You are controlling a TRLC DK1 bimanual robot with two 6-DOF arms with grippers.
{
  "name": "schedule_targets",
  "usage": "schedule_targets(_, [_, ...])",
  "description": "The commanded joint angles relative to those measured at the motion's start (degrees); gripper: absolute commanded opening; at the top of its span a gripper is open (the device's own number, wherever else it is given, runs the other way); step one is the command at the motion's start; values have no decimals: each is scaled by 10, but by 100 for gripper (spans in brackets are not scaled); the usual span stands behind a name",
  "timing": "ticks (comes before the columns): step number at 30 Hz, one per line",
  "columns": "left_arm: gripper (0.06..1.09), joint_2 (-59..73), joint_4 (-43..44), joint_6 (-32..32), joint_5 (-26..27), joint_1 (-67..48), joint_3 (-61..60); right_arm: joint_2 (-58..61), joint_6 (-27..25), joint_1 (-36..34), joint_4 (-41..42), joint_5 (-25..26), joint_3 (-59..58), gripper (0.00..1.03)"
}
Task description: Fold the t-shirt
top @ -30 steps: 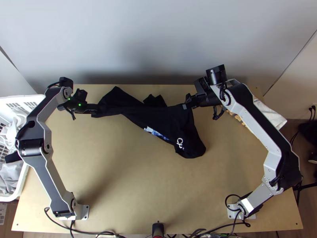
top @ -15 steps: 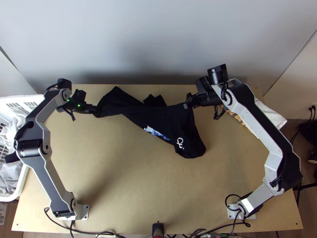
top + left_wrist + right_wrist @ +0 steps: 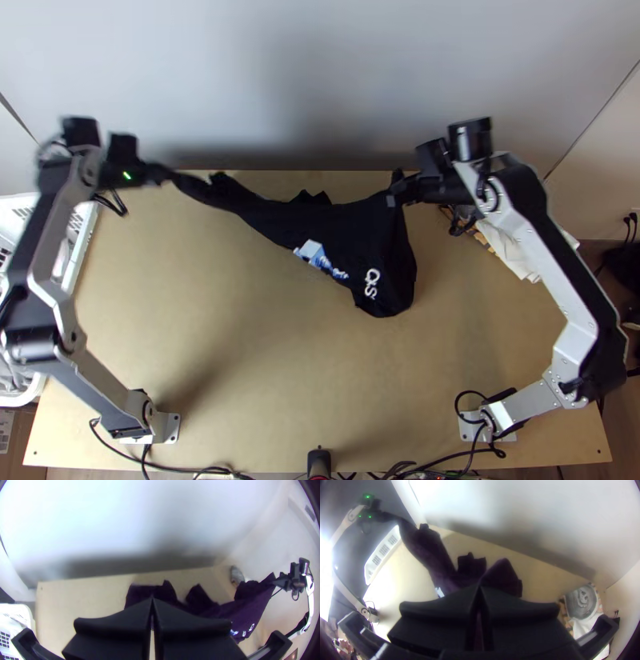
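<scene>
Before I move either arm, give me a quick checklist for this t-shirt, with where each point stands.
1. Left hand gripping: ok, closed on one end of the black t-shirt.
2. Right hand gripping: ok, closed on cloth toward the other end.
3. Shirt spread flat for folding: not ok, it hangs narrow and bunched between the hands.
4. Right part of the shirt held, such as sleeve or hem: cannot tell for either hand.
5. Shirt clear of the white basket: ok, a gap shows between them in the top view.
</scene>
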Motion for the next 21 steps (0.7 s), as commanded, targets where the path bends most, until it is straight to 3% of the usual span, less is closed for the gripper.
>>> schedule_targets(1, [9, -89, 11, -90, 31, -9, 140, -41, -6, -40, -10, 9, 82, 3])
schedule_targets(6, [9, -159, 47, -102, 1, -10, 186, -74, -33, -78, 9, 87, 160, 3])
schedule_targets(10, [9, -225, 50, -89, -13, -13, 147, -130, -68, -95, 60, 100, 129, 3])
schedule_targets(14, [9, -335, 49, -79, -13, -11, 76, -225, -32, -79, 62, 98, 92, 3])
schedule_targets(21, [9, -551, 35, -35, -13, 21, 13, -444, -67, -44, 61, 96, 0, 3])
